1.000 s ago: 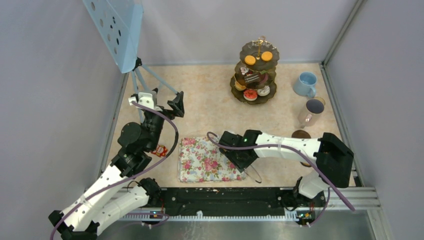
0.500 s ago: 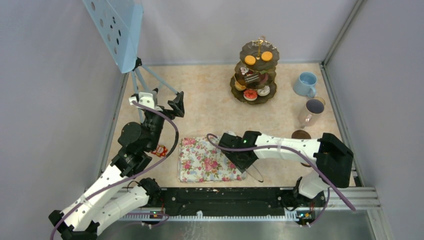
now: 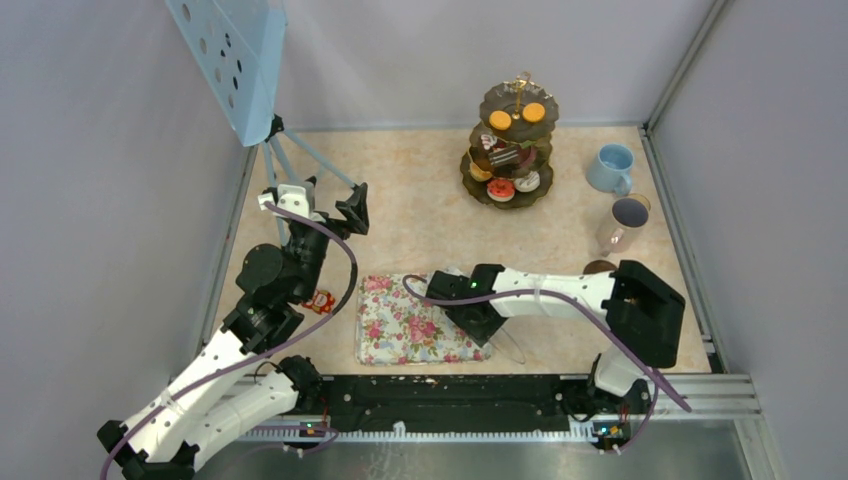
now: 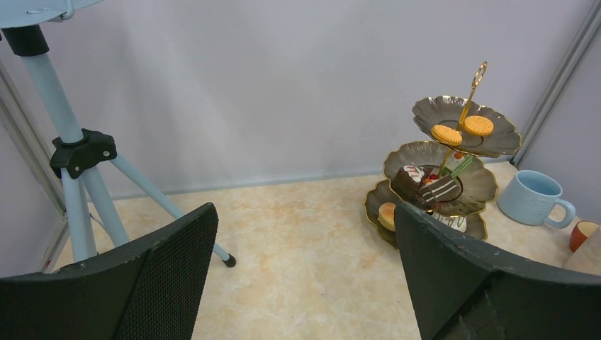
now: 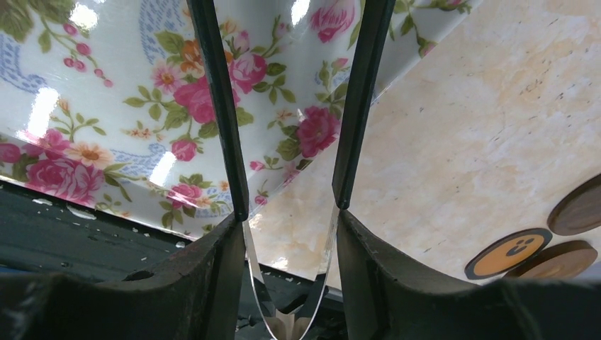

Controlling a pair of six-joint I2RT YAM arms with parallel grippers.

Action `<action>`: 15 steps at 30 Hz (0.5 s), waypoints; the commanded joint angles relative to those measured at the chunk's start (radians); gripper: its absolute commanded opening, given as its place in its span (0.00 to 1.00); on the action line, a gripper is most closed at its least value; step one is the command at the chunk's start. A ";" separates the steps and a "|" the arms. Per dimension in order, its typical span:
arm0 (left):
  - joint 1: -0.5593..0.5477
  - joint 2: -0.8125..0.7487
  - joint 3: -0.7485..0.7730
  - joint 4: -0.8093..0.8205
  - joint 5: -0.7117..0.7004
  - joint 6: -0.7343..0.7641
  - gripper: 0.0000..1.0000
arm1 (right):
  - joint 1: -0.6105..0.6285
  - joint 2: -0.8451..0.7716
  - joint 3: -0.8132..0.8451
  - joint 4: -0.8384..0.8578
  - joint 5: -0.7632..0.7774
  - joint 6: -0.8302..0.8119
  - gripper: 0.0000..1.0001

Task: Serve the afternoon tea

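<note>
1. Tongs (image 5: 230, 142): thin black sprung metal, pinched across both arms by the right gripper (image 5: 287, 227). The arms stand apart; their tips are out of frame.
2. They hang over the near right corner of the tray (image 3: 400, 320), which is glossy, floral and rectangular. Likely next is the reach to the food: enter a tier from the side and squeeze gently, since small smooth toys may slip.
3. Left gripper (image 4: 305, 212): spread wide, holding nothing, with mesh-textured pads.
4. Stand (image 4: 482, 184), far right: dark scalloped tiers and a gold handle. Orange rounds sit on top, cake slices in the middle, donuts at the bottom.
5. Blue cup (image 3: 611, 166) and grey cup (image 3: 625, 222) are just right of the stand.
</note>
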 commanded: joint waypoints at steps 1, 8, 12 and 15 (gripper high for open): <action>0.004 -0.002 0.023 0.029 0.003 -0.006 0.99 | 0.016 0.013 0.051 -0.013 0.030 -0.019 0.46; 0.005 -0.001 0.022 0.030 0.002 -0.003 0.99 | 0.015 0.028 0.056 -0.006 0.032 -0.025 0.45; 0.004 0.000 0.022 0.030 0.002 -0.005 0.99 | 0.017 0.034 0.060 -0.001 0.030 -0.026 0.43; 0.004 0.001 0.022 0.030 0.001 -0.005 0.99 | 0.016 0.033 0.060 -0.001 0.029 -0.024 0.39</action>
